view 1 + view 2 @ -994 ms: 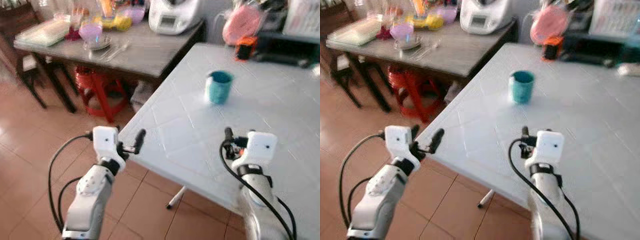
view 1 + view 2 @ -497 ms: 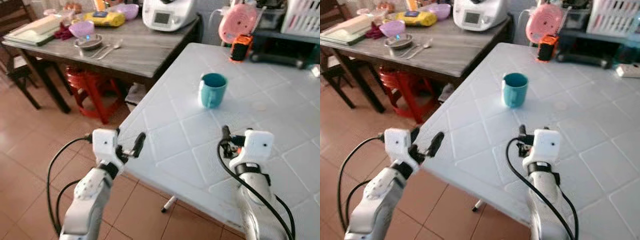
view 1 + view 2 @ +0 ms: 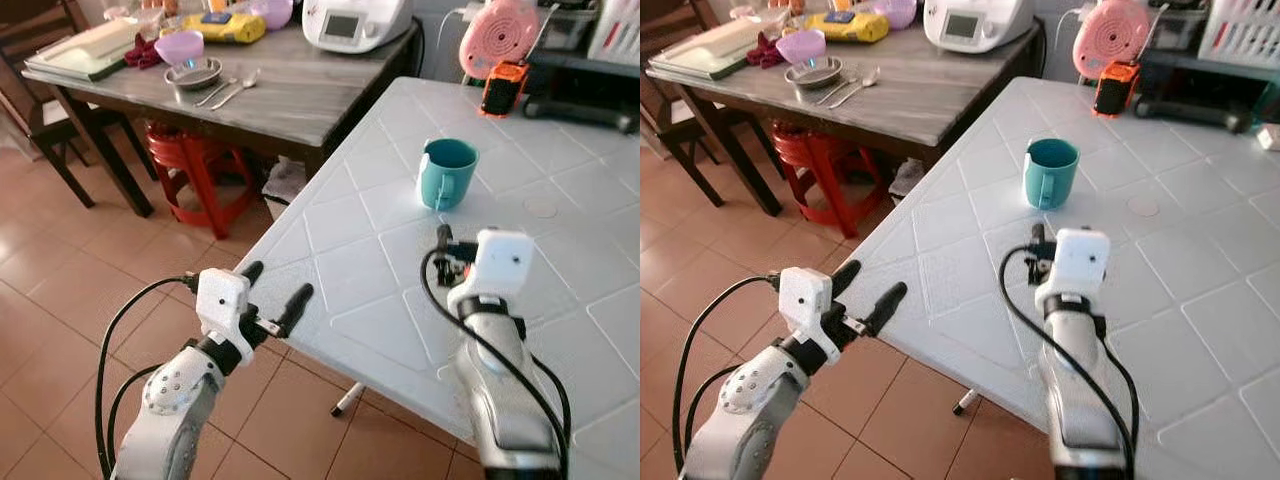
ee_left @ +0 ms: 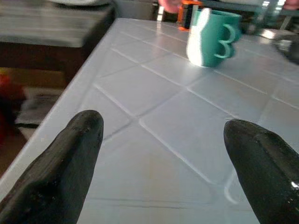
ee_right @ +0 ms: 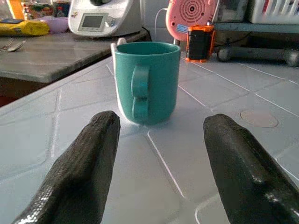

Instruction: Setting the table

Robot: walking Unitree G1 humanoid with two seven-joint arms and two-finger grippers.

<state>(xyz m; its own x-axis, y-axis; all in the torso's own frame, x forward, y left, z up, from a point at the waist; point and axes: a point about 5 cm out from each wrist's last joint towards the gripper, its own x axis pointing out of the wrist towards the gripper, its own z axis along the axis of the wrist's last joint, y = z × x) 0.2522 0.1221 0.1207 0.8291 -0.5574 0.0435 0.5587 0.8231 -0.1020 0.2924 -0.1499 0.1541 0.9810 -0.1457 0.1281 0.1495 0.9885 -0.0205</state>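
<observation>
A teal mug (image 3: 444, 173) stands upright on the white tiled counter (image 3: 560, 260), well in from its left edge. The right gripper (image 5: 159, 154) hovers just near of it, fingers wide. The left gripper (image 3: 272, 296), fingers wide, hangs at the counter's near-left edge over tiled floor (image 3: 60, 300).

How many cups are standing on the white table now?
1. The teal mug stands upright on the white table, ahead of the right gripper, whose jaws are open. More may be hidden past the picture's edge.
</observation>
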